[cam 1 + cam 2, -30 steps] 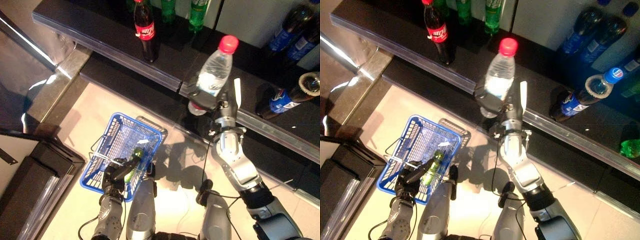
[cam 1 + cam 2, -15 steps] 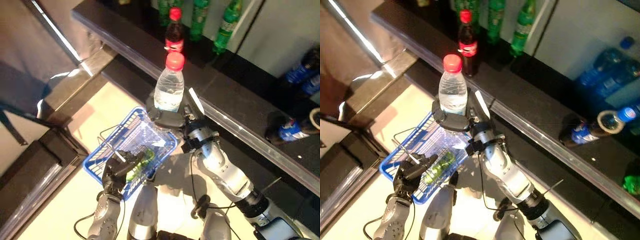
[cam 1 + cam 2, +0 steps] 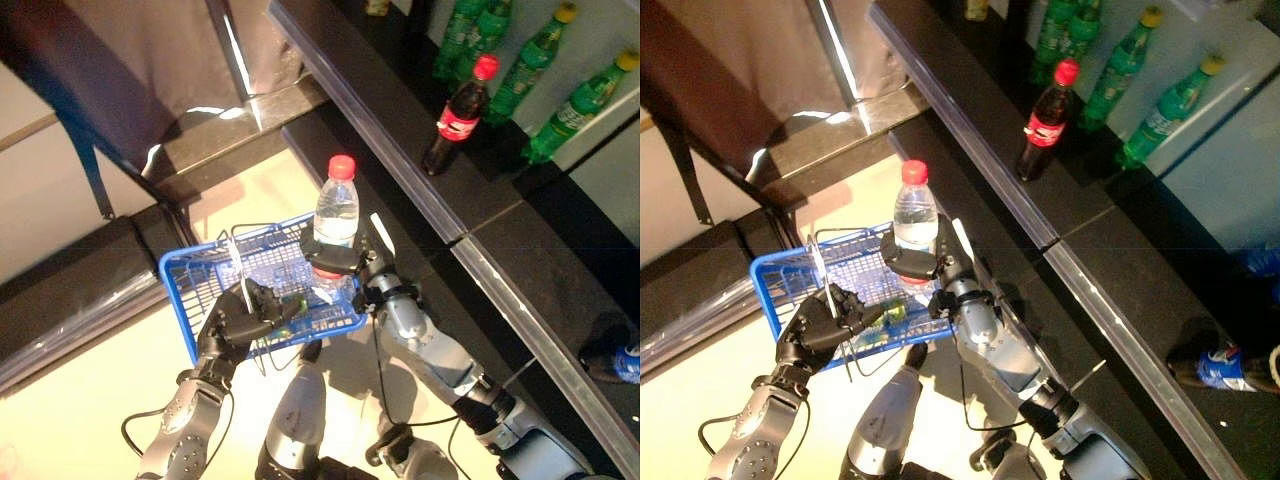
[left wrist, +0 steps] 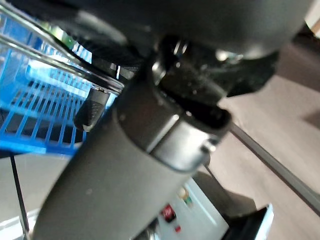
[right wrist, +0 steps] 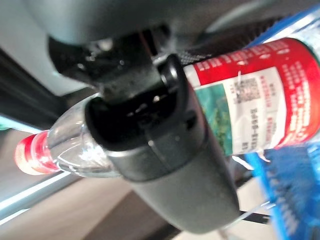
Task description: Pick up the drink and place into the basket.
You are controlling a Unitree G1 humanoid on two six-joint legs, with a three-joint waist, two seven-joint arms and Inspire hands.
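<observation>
The left hand [image 3: 240, 318] clenches its fingers on the blue basket's wire handle, holding it above the floor. The right hand [image 3: 345, 262] has carried the water bottle [image 3: 334, 222] from beside the shelf [image 3: 400, 160] to above the basket's far rim, fingers wrapped round it, upright. Beyond, the cola bottle [image 3: 455, 115] stands clear.

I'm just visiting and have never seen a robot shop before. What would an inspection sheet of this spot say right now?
Surface: pale floor beside a dark shelf.
Job's things: water bottle, red cap, upright over the blue basket; a green item lies inside.
Clutter: cola bottle and green bottles on the shelf.
Hands: right hand curled round the water bottle; left hand grips the basket's wire handle.
Cables: black ones along both arms.
Surroundings: dark cabinet alongside.
</observation>
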